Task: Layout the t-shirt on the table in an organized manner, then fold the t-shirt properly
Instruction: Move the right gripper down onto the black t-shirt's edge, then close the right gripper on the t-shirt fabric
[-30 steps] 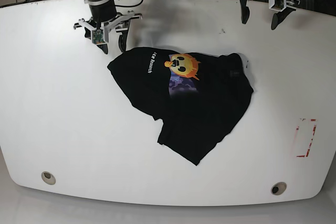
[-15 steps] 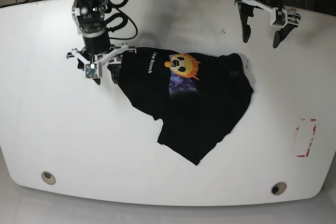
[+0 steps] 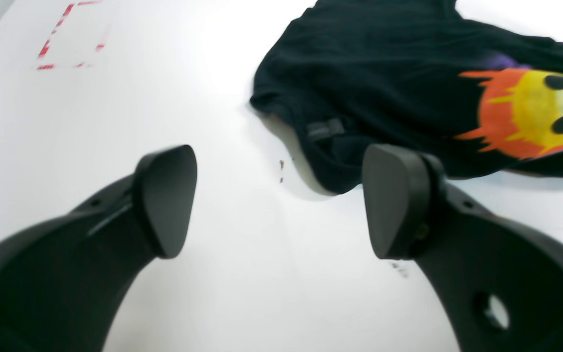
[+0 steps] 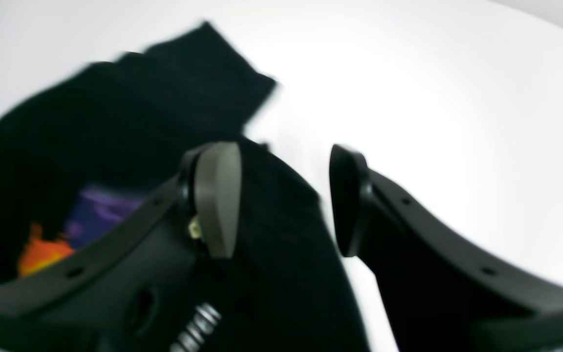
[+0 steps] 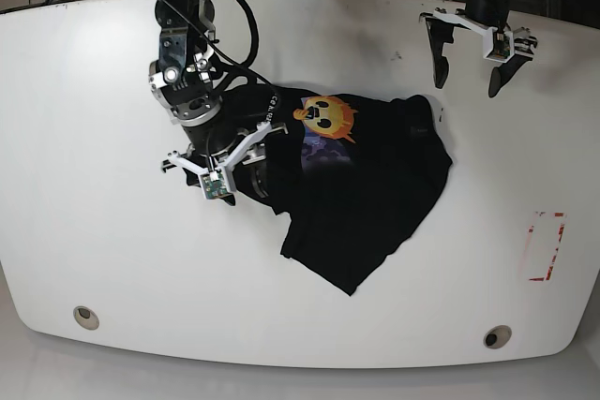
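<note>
**White surface, crumpled tee, nothing gripped**

Glossy white surface (image 5: pixel 112 259) with rounded corners, two grommet holes (image 5: pixel 86 317) near the front edge, a red-and-white tape rectangle (image 5: pixel 547 245) off to one side. Black t-shirt (image 5: pixel 366 194) bunched near the middle, well apart from the tape, print side up: orange-yellow cartoon face (image 5: pixel 326 116) over a purple patch, white lettering mostly hidden under the arm on the base view's left. Not laid out yet; folded over itself, one pointed corner (image 5: pixel 352 289) towards the front edge.

Right jaws: roughly half open, well above the lettering end of the shirt, one side above black cloth and the other above bare white, the cloth's edge between them. Wrist picture blurred; no fabric visibly pinched, no contact.

Left jaws: spread wide, empty, hanging above bare surface at the far side, near the collar end with its neck label (image 3: pixel 325 129) but apart from it.

Handling, as a judgement: light, limp cotton, no stiffness, likely to drape and drag when lifted; smooth tabletop probably lets it slide. Nothing fragile. Best holds probably a single layer at an edge or corner: shoulder seam, sleeve end, hem corner. Pinching mid-bunch risks catching two layers and keeping the tangle.

No containers in view; nothing to fill or empty.
</note>
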{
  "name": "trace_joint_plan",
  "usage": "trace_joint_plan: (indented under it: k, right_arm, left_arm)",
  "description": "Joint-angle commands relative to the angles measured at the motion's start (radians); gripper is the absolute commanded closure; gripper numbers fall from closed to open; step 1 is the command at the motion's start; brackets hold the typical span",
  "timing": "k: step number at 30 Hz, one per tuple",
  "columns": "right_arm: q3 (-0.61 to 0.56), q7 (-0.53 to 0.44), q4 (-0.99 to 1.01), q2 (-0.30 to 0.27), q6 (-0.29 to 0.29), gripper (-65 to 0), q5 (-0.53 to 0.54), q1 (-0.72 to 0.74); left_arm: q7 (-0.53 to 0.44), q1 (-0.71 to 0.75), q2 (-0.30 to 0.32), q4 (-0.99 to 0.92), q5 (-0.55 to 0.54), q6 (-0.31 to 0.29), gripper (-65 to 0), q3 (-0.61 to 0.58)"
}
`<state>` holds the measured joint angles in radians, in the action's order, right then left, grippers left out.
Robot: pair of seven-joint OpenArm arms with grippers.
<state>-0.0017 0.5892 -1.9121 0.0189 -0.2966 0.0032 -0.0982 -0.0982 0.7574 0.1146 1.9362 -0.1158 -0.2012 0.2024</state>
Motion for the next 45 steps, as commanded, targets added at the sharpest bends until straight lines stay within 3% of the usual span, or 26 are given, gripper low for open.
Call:
trace_joint_plan:
  k: [1,20,29,33,36,42,45]
  right_arm:
    - [-0.008,-0.018,0.024,0.006,-0.011,-29.2,0.001,0.045]
    - [-0.182,-0.024,0.418,0.008,-0.011,-29.0,0.001,0.363]
    - [-0.28,-0.128,0.684,0.013,-0.01,-29.2,0.007,0.521]
    - [-0.297,-0.154,0.787,0.049,-0.01,-29.5,0.002,0.581]
    - [-0.295,-0.186,0.819,0.063,-0.01,-34.4,0.002,0.595]
    - [-0.298,-0.242,0.83,0.063,-0.006,-52.8,0.001,0.578]
    - [-0.297,-0.242,0.827,0.063,-0.005,-53.7,0.001,0.576]
  left_arm:
    - [-0.03,0.006,0.006,0.018,-0.006,0.003,-50.1,0.006]
    - [-0.03,0.015,0.004,0.015,-0.005,0.003,-50.1,0.055]
    - [-0.03,0.026,0.004,0.015,-0.005,0.003,-50.1,0.056]
    - [-0.03,0.027,0.003,0.015,-0.005,0.003,-50.1,0.056]
    - [-0.03,0.027,0.001,0.013,-0.005,0.003,-50.1,0.056]
    - [-0.03,0.027,0.001,0.013,-0.005,0.003,-50.1,0.052]
    - [-0.03,0.027,0.001,0.012,-0.005,0.003,-50.1,0.048]
